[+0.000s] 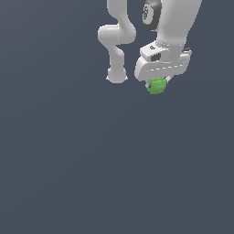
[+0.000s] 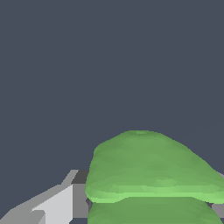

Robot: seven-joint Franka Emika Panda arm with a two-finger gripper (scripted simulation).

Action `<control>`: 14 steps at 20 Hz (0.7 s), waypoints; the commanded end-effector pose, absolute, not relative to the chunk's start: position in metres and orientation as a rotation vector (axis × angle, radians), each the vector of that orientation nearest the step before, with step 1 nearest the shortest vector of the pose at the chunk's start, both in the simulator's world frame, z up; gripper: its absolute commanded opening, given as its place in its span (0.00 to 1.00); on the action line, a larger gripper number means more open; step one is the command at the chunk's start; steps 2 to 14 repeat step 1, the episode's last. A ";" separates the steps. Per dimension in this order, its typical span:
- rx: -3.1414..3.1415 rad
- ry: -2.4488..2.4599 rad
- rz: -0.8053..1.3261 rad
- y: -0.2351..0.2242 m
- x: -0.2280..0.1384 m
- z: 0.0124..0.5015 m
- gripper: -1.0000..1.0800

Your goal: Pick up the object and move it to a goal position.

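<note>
pincer (image 1: pixel 157 83) grips the green object (image 1: pixel 157 85).

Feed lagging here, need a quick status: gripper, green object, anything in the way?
Gripper shut on the green object, jaws clamped on it. Object fills the lower right of the wrist view. Nothing seen in the way.

object (image 1: pixel 157 85) just under hand (image 1: pixel 158 85), between its fingers
</note>
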State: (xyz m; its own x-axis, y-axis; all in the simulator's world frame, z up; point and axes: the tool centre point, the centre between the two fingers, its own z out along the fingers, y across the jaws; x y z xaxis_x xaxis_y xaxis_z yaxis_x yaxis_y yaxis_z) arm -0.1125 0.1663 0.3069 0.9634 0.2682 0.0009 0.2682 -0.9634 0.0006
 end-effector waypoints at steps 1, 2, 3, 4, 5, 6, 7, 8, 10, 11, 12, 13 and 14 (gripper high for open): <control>3.112 0.424 0.000 0.167 -0.113 0.309 0.00; 3.112 0.424 0.000 0.167 -0.113 0.309 0.00; 3.112 0.424 0.000 0.167 -0.113 0.309 0.00; 3.112 0.424 0.000 0.167 -0.113 0.309 0.00; 3.112 0.424 0.000 0.167 -0.113 0.309 0.00; 3.112 0.424 0.000 0.167 -0.113 0.309 0.00; 3.112 0.424 0.000 0.167 -0.113 0.309 0.00; 3.112 0.424 0.000 0.167 -0.113 0.309 0.00; 3.112 0.424 0.000 0.167 -0.113 0.309 0.00; 3.112 0.424 0.000 0.167 -0.113 0.309 0.00; 3.112 0.424 0.000 0.167 -0.113 0.309 0.00; 3.112 0.424 0.000 0.167 -0.113 0.309 0.00; 3.112 0.424 0.000 0.167 -0.113 0.309 0.00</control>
